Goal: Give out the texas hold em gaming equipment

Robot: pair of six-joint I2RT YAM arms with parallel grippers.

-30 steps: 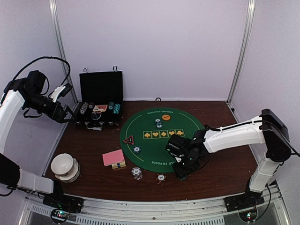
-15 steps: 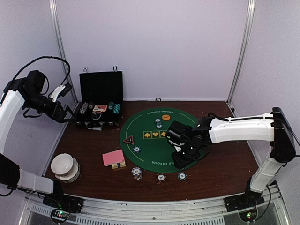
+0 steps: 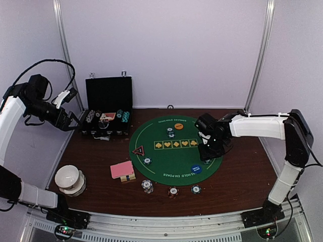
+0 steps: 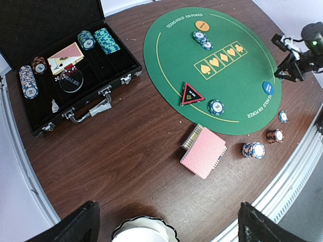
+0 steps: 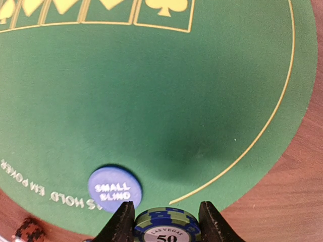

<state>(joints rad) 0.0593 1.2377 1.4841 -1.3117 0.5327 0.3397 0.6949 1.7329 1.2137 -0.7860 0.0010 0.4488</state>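
Brown table point(image 3: 91, 156), round green mat point(image 3: 166, 159), white walls point(image 3: 161, 50). Left pincer point(image 4: 168, 206) wide apart; right pincer point(image 5: 166, 210) clamped on striped chip point(image 5: 166, 226).

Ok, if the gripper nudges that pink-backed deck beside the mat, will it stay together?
Probably not: the pink-backed deck looks like loose stacked cards, so it would likely fan out. It rests partly over the patterned card box, so a push may slide it off.

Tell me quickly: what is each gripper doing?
The left gripper is open and empty.
The right gripper is closed on a chip.
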